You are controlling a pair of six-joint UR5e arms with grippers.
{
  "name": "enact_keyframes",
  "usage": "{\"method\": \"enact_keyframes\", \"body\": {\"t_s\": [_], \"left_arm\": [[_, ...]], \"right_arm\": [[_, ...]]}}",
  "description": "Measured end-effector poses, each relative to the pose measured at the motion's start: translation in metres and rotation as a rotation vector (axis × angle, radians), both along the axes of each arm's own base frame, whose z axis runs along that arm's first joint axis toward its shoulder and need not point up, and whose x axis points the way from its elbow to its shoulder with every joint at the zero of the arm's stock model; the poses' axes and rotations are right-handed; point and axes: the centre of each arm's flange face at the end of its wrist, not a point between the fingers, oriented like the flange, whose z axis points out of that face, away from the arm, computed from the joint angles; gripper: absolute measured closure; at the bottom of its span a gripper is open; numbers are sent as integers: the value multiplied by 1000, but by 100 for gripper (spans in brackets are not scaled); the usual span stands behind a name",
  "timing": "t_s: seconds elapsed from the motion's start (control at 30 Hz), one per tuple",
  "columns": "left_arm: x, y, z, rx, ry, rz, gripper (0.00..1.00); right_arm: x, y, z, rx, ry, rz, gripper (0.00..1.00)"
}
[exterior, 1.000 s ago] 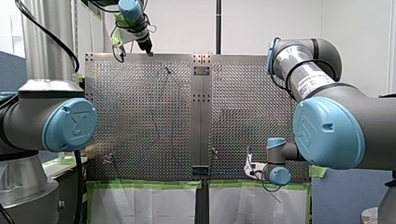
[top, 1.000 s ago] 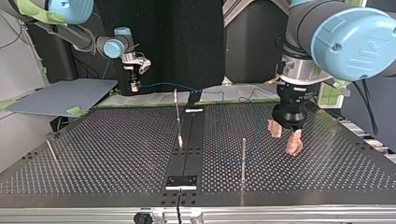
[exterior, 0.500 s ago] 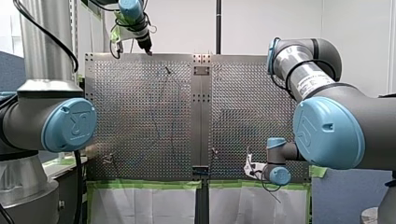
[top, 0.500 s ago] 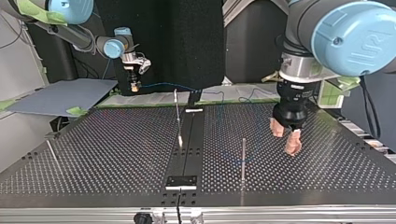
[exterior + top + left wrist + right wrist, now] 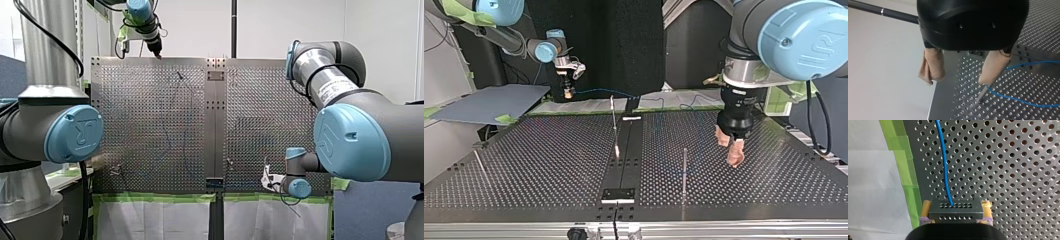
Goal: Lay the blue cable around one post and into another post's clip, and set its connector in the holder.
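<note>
The blue cable [image 5: 944,162] runs out of a black connector block [image 5: 954,210], on which the yellow pads of my right gripper [image 5: 955,203] are shut. In the top view this gripper [image 5: 568,91] hangs beyond the plate's far edge, and the cable [image 5: 599,91] trails from it along that edge. My left gripper [image 5: 956,81] is open with beige pads and holds nothing. One of its fingers [image 5: 994,67] overlaps a thin metal post [image 5: 981,93] in the left wrist view, with the cable [image 5: 1023,100] looping beside it. In the top view it [image 5: 730,150] stands at the right of a tall post [image 5: 684,170].
A slanted post [image 5: 614,125] rises near the black centre strip [image 5: 626,155], with a small plate [image 5: 619,194] at its near end. A thin post [image 5: 480,162] leans at the top view's left. Green tape [image 5: 906,182] lines the perforated plate's [image 5: 260,115] edge.
My left gripper has turned about its own axis above the plate, so its fingers now stand more in line in the top view. My right arm has not moved.
</note>
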Motion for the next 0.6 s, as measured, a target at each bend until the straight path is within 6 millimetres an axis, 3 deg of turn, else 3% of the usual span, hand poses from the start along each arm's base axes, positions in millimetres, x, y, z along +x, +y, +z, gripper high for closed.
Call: {"method": "enact_keyframes", "body": {"t_s": [0.6], "left_arm": [[-3,0,3,168,-8,-33,0]], "right_arm": [[0,0,0,0,0,0,100]]}}
